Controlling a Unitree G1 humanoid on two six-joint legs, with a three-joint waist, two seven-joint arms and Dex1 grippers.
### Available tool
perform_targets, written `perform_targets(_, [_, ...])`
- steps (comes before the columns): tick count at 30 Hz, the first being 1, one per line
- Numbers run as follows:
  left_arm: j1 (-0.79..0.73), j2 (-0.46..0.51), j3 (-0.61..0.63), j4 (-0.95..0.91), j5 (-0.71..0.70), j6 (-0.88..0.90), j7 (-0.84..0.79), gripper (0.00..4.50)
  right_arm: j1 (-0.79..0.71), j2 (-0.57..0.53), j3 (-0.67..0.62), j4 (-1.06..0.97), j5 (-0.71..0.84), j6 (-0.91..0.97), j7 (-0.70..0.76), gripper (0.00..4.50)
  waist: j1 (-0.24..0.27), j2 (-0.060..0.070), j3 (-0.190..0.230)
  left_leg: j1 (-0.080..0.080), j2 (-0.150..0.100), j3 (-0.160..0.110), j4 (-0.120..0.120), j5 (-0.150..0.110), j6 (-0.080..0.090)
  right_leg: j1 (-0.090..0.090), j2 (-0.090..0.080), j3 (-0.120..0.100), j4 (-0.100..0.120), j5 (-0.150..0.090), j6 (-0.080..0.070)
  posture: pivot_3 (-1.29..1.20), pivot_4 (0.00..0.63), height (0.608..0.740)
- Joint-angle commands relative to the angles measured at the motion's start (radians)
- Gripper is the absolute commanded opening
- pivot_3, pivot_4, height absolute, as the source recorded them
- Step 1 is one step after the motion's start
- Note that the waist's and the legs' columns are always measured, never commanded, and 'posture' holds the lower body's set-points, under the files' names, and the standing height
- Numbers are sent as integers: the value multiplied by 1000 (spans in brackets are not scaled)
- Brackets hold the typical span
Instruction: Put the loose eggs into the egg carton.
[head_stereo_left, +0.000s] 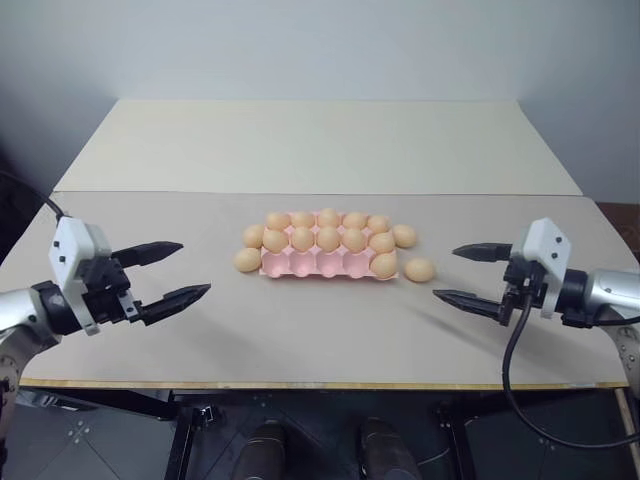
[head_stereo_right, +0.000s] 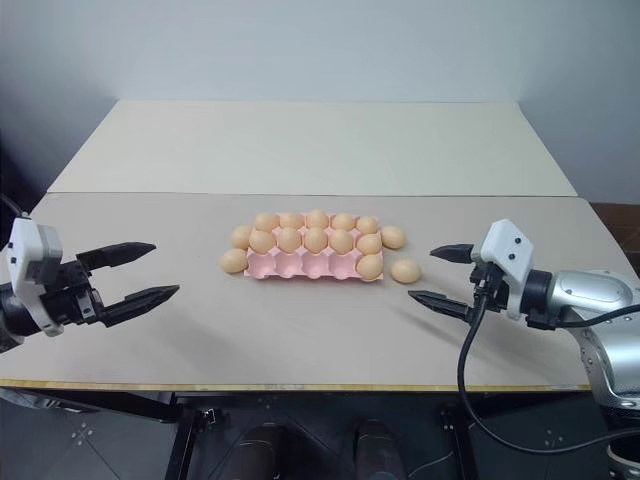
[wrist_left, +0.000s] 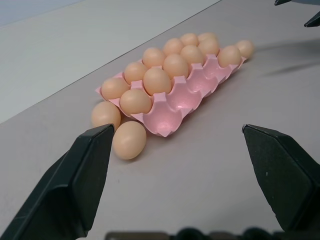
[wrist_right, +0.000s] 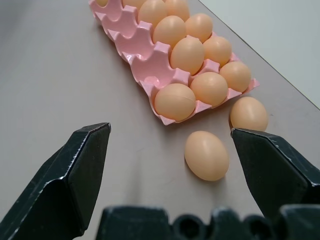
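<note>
The left hand (head_stereo_left: 180, 270) hangs over the near left part of the bench (head_stereo_left: 320, 330), its black fingers reaching inward toward the middle and tipped slightly down. The right hand (head_stereo_left: 458, 272) mirrors it over the near right part, fingers aimed inward and a little more downward. Both stand wide apart and hold nothing; neither touches the bench or any egg.

Between the two hands, further out on the bench, lies the pink carton (head_stereo_left: 328, 262). Its two far rows are full of eggs, and the near row has one egg in the cup at the end toward the right hand, with the other four cups bare.

Four loose eggs lie on the bench just beside the carton. Two sit at the end toward the left hand: one (head_stereo_left: 248, 260) by the near corner, one (head_stereo_left: 254, 236) behind it. Two sit at the end toward the right hand: one (head_stereo_left: 419, 269) nearest that hand, apart from the carton, and one (head_stereo_left: 404, 236) further out.

Nothing stands between either hand and the eggs.
</note>
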Motion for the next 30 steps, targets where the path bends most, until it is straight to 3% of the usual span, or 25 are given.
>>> perform_targets(1, [-31, 13, 11, -2, -30, 18, 9, 4471, 1, -8, -49, -35, 16, -15, -3, 4500, 0, 0, 0, 0, 0, 0, 0, 0, 0, 0, 0, 0, 0, 0, 0, 0, 150, 740])
perform_targets(4, [-61, 17, 20, -2, -70, 80, 45, 4471, 3, -10, -53, -35, 18, -13, -1, 4500, 1, 0, 0, 0, 0, 0, 0, 0, 0, 0, 0, 0, 0, 0, 0, 0, 150, 740])
perform_targets(19, [-92, 61, -10, 57, -21, 14, -80, 4471, -50, -91, -49, 20, 8, -15, 76, 4500, -3, 0, 0, 0, 0, 1, -1, 0, 0, -1, 0, 1, 0, 0, 0, 0, 150, 740])
perform_targets(30, [-185, 42, -100, 108, 0, -5, -105, 4471, -252, 36, 262, 297, -285, -226, 31, 4500, -12, 0, 0, 0, 2, 2, 0, 0, 0, -2, 2, 2, 0, 1, 0, 0, 150, 740])
